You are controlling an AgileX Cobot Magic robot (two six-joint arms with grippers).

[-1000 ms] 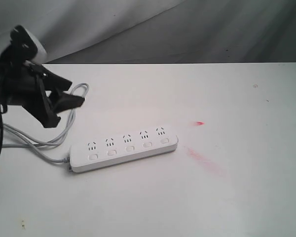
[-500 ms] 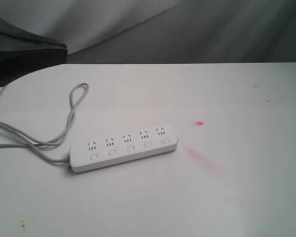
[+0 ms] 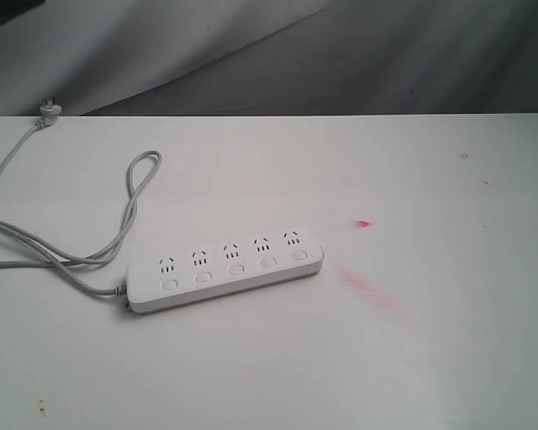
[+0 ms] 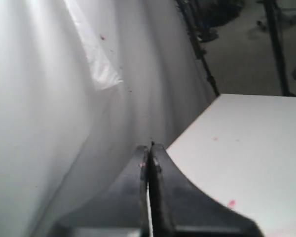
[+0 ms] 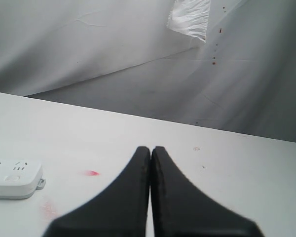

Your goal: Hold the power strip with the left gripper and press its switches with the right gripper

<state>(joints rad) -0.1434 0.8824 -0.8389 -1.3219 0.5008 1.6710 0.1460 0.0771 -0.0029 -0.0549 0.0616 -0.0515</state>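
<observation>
Now: power strip [image 3: 226,269] on table [image 3: 430,358]; left gripper [image 4: 149,148], right gripper [image 5: 151,150] closed.

no legible text anywhere

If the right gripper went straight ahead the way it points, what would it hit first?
Probably the grey backdrop cloth beyond the table; the right gripper aims past the power strip, which lies off to one side. Depth unclear.

Soft, even light on the white table [image 3: 448,358]; the power strip [image 3: 226,273] casts a thin shadow at its near edge. Wrist views look soft (the backdrop [image 4: 34,98] glares white).
</observation>
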